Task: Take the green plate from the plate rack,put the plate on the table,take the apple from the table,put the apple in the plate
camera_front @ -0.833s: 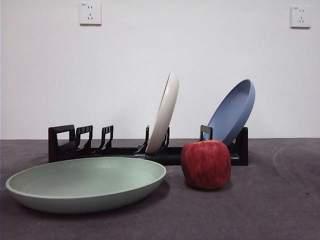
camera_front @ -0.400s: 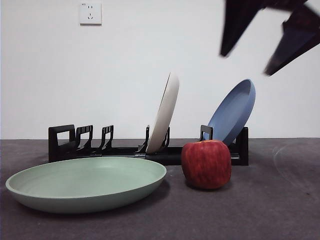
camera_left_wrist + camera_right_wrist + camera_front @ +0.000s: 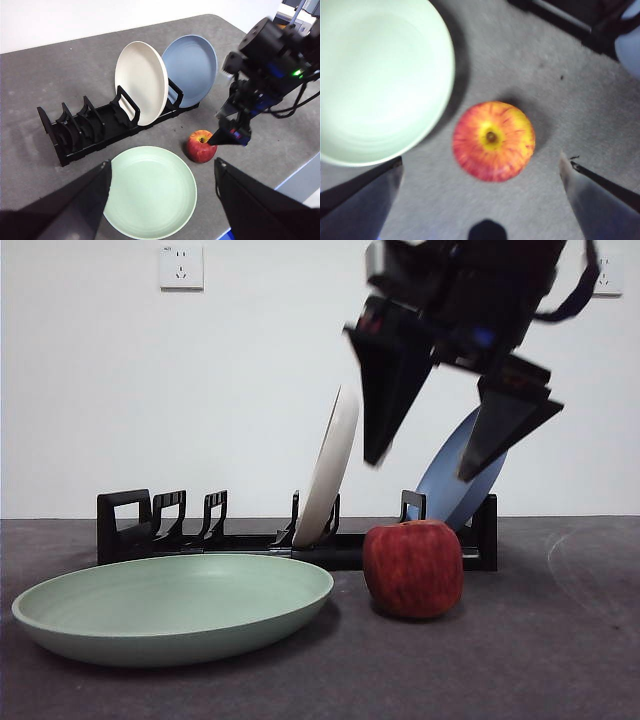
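With jaws spread wide, the right gripper [image 3: 420, 470] hovers directly above the apple [image 3: 412, 568], which sits on the table [image 3: 540, 660] beside the green plate [image 3: 175, 605]; descend straight so both jaws straddle its middle before closing

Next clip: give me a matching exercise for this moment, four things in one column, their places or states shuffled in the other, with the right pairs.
Things:
1. matte sage-green round plate
2. blocky red apple
3. cream-white round plate
4. right hand

Places or states:
A. leaning in the long black slotted plate rack
B. open, above the apple
C. flat on the dark grey table, empty
D. on the table beside the green plate

Pairs: 1-C, 2-D, 3-A, 4-B
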Available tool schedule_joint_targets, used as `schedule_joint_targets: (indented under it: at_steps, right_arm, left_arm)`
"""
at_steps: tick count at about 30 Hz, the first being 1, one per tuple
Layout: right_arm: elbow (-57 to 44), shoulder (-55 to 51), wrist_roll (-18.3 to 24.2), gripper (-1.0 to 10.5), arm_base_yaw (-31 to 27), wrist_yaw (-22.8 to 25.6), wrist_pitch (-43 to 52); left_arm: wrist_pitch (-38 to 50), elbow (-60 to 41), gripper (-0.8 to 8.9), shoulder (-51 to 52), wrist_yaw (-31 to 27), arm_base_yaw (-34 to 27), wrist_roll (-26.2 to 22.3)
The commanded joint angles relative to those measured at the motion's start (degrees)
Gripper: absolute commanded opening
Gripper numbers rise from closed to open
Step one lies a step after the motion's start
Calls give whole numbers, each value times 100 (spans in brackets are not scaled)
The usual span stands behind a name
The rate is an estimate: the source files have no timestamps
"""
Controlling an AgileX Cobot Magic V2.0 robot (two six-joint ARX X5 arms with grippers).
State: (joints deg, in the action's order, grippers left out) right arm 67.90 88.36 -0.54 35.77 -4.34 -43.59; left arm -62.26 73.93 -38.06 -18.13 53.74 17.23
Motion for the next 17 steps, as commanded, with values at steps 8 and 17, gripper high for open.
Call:
schedule_joint_targets:
  at_steps: [8,17]
  right_arm:
    - [-2,588,-68,567,26,227,164]
    - [-2,870,-57,563,26,223,229]
  left_arm:
    - [11,-11,346,13,-162,9,52]
    - [-201,-11,347,13,-162,9,79]
